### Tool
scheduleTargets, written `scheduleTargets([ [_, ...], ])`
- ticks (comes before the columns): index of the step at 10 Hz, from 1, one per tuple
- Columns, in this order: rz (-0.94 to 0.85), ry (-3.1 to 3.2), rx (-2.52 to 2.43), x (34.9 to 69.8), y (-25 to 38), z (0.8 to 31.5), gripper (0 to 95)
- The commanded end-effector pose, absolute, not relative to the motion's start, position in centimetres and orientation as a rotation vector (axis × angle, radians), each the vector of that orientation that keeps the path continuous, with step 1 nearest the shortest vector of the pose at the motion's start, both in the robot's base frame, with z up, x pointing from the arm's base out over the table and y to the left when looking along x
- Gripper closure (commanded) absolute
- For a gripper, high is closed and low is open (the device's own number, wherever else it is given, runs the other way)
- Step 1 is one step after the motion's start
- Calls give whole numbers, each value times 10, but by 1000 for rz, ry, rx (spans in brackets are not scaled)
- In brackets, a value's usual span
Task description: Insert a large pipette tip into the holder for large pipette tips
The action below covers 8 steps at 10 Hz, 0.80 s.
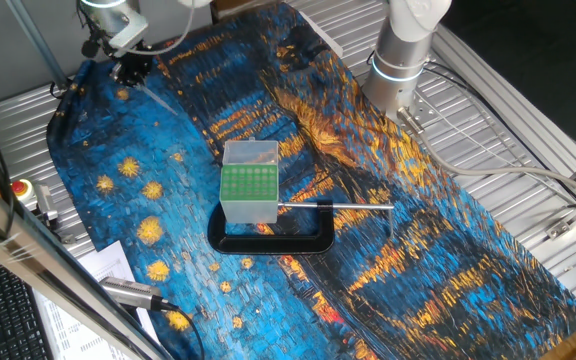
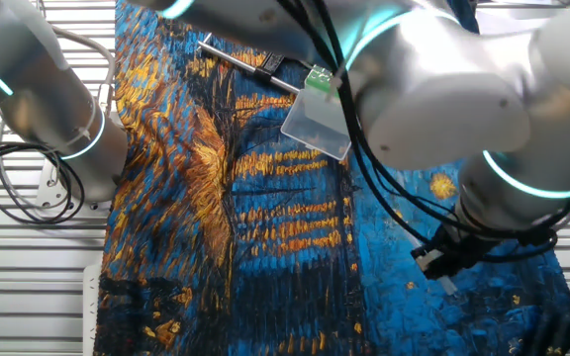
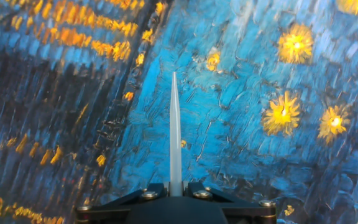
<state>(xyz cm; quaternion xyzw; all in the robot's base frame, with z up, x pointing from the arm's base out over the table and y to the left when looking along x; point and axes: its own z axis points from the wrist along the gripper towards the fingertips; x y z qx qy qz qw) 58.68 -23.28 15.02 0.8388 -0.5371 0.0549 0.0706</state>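
Observation:
My gripper (image 3: 175, 186) is shut on the large pipette tip (image 3: 175, 130), a thin clear tapering tube that points straight out from between the jaws over the blue cloth. In one fixed view the gripper (image 1: 128, 70) hangs over the far left corner of the cloth, well away from the holder (image 1: 249, 182), a whitish box with a green perforated top standing mid-table. In the other fixed view the gripper (image 2: 441, 262) is low on the right and the holder (image 2: 317, 124) is far above it. The holder is out of the hand view.
A black C-shaped clamp (image 1: 273, 238) grips the holder's base, its grey screw rod (image 1: 338, 206) sticking out to the right. The painted cloth (image 1: 398, 260) covers the table. A second arm's base (image 1: 400, 60) stands at the back. Papers and a keyboard lie at the left edge.

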Motion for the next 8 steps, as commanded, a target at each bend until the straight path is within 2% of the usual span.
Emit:
scheduleTargets([
  [1,134,-1720,2464,585,-222,164,950],
  [5,154,-1844,2336,573,-180,197,950],
  [8,193,-1888,2239,562,-139,211,950],
])
